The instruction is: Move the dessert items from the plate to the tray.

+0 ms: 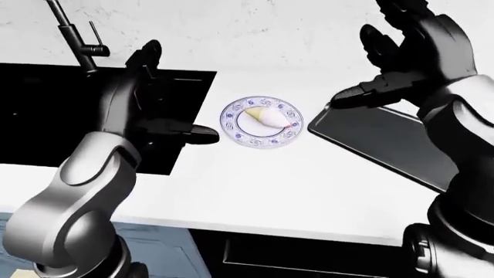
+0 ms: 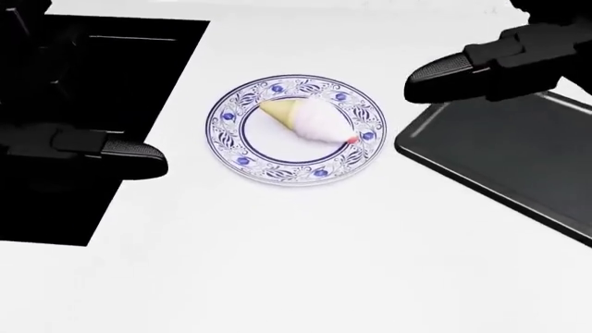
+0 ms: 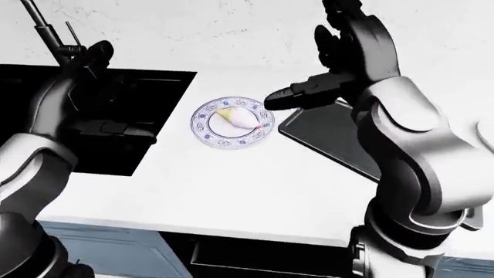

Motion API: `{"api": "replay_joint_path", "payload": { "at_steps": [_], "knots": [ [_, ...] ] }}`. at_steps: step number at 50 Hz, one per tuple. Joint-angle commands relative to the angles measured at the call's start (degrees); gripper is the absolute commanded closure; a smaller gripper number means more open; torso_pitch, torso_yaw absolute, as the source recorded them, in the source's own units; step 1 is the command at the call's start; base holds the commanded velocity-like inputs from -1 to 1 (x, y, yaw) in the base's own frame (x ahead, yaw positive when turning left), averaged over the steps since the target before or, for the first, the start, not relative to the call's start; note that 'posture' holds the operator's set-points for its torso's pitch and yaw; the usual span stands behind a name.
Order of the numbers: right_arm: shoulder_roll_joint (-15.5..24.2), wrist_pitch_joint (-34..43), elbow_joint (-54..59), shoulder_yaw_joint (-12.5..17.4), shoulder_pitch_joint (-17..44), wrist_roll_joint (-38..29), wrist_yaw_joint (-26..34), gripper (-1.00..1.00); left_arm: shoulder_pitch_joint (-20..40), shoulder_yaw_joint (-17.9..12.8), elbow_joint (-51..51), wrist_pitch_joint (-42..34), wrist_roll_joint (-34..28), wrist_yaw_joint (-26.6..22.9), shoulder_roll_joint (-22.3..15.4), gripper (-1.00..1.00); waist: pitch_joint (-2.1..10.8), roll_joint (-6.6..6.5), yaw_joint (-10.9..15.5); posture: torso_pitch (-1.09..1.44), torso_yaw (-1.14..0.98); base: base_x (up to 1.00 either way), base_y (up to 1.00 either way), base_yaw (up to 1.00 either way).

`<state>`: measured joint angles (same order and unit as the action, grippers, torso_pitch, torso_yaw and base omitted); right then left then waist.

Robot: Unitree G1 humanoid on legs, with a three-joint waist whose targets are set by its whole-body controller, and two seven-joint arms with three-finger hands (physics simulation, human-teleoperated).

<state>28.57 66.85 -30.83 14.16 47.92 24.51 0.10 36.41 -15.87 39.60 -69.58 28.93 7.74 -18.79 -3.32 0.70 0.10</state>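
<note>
A blue-patterned white plate (image 2: 227,126) lies on the white counter in the middle of the head view. On it rests a cone-shaped dessert (image 2: 311,121), yellow at one end, white with a red tip at the other. A dark tray (image 2: 504,163) lies just right of the plate, nothing on it that shows. My right hand (image 1: 359,68) hovers open above the gap between plate and tray, thumb pointing left. Left of the plate my left hand (image 1: 179,92) stands open over the sink's edge, holding nothing.
A black sink (image 1: 46,116) fills the left of the views, with a faucet (image 1: 74,33) at its top edge. The counter's near edge (image 1: 293,230) runs along the bottom of the left-eye view, dark cabinet fronts below it.
</note>
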Motion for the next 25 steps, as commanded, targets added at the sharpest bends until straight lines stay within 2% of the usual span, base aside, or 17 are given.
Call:
{"api": "replay_joint_path", "payload": {
  "at_steps": [1, 7, 13, 18, 25],
  "knots": [
    [0.5, -1.2, 1.5, -1.5, 2.7, -2.4, 1.9, -1.00, 1.4, -0.4, 1.0, 1.9, 0.2, 0.4, -0.6, -1.00, 0.85, -0.25, 0.0, 0.00, 0.00, 0.00, 0.00, 0.00],
    [-1.9, -6.1, 13.4, -7.9, 10.1, -13.1, 8.2, -1.00, 1.2, 0.6, 0.4, 2.6, -0.2, 0.7, -0.3, -1.00, 0.88, -0.33, -0.2, 0.00, 0.00, 0.00, 0.00, 0.00],
    [-6.8, -12.0, 24.7, -11.0, 14.9, -24.4, 14.5, -1.00, -0.1, 1.2, -1.1, 5.1, -1.8, -0.9, -0.3, -1.00, 1.00, -0.91, -0.3, 0.00, 0.00, 0.00, 0.00, 0.00],
    [-10.7, -18.6, 35.0, -11.5, 18.2, -31.5, 17.1, -1.00, -0.1, 0.8, -1.5, 5.3, -2.3, -1.6, -0.4, -1.00, 1.09, -1.43, -0.5, 0.00, 0.00, 0.00, 0.00, 0.00],
    [-13.0, -28.1, 50.0, -11.6, 23.8, -37.2, 17.9, -1.00, -0.7, 0.8, -2.0, 6.1, -3.0, -2.5, -0.3, -1.00, 1.47, -2.01, -0.4, 0.00, 0.00, 0.00, 0.00, 0.00]
  ]
}}
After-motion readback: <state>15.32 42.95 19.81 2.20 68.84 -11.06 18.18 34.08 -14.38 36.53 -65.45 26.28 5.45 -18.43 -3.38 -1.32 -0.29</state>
